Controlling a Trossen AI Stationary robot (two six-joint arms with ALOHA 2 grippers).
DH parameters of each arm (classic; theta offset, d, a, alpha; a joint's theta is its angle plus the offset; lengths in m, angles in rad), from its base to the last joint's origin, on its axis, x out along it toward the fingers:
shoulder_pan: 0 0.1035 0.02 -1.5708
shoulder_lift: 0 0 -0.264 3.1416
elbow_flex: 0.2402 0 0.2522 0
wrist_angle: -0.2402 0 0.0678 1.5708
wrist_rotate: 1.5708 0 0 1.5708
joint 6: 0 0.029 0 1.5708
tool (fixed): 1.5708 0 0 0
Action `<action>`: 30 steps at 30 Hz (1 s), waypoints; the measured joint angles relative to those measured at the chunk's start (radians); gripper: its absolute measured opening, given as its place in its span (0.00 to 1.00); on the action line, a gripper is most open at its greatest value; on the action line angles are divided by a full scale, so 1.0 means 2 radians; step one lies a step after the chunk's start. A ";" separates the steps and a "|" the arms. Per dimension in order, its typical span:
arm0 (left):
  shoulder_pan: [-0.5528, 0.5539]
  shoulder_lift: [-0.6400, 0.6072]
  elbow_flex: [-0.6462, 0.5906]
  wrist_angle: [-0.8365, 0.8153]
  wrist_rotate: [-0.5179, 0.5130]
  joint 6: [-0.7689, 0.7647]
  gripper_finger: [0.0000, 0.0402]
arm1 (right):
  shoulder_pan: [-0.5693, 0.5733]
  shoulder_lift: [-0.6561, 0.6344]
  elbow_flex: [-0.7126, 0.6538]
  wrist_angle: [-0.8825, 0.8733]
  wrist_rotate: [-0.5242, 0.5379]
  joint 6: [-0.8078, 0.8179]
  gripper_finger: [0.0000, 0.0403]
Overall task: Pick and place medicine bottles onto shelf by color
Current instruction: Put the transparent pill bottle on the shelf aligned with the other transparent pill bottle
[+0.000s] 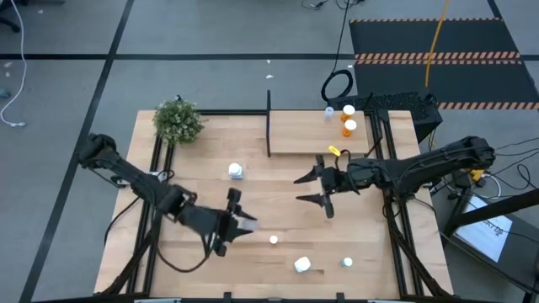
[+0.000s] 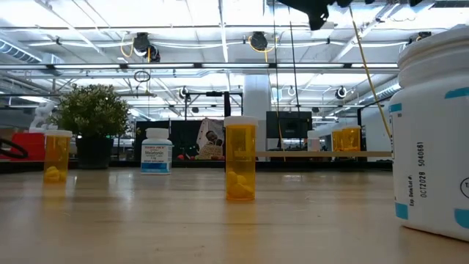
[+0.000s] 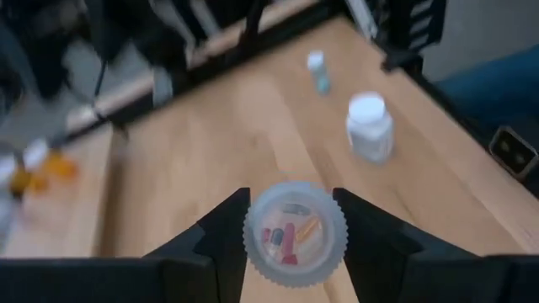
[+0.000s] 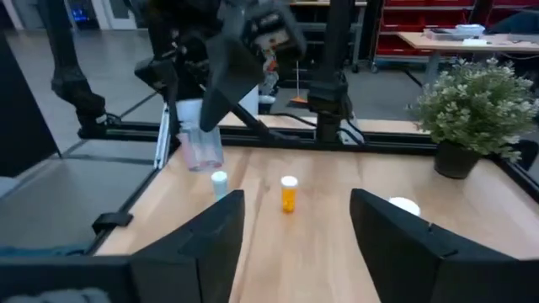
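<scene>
One clear bottle (image 3: pixel 294 233) sits clamped between left claw (image 3: pixel 293 220) fingers; right claw (image 1: pixel 310 188) wide.

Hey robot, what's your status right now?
Left gripper closed on a clear pill bottle. Right gripper open, empty, beside the shelf. Nothing blocking.

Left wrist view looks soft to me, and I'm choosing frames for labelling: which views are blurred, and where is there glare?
Left wrist view: smeared throughout; the shelf and the white bottle lack crisp edges. Right wrist view: near fingers soft, the orange bottle readable. Low view: bright ceiling lights wash out the top, and the big white bottle is near but sharp enough to read. High view: evenly lit, no glare.
</scene>
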State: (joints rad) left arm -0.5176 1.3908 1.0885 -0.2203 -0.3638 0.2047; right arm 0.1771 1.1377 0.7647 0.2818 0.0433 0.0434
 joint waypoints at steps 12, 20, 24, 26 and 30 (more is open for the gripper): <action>0.101 -0.002 0.000 0.086 0.165 0.157 0.41 | 0.000 0.118 0.063 0.026 -0.085 0.044 0.66; 0.116 0.001 0.000 0.080 0.203 0.160 0.36 | -0.005 0.167 0.086 0.038 -0.081 0.050 0.66; 0.115 0.001 0.000 0.076 0.205 0.158 0.36 | -0.010 0.178 0.086 0.057 -0.112 0.048 0.66; 0.115 0.001 0.000 0.070 0.204 0.158 0.38 | -0.010 0.183 0.086 0.067 -0.125 0.049 0.66; 0.118 0.002 0.000 0.067 0.198 0.158 0.39 | -0.010 0.182 0.088 0.085 -0.133 0.049 0.66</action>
State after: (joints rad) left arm -0.2823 1.3952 1.0878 -0.0863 0.0327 0.5217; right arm 0.1566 1.5009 0.9398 0.4517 -0.2229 0.1410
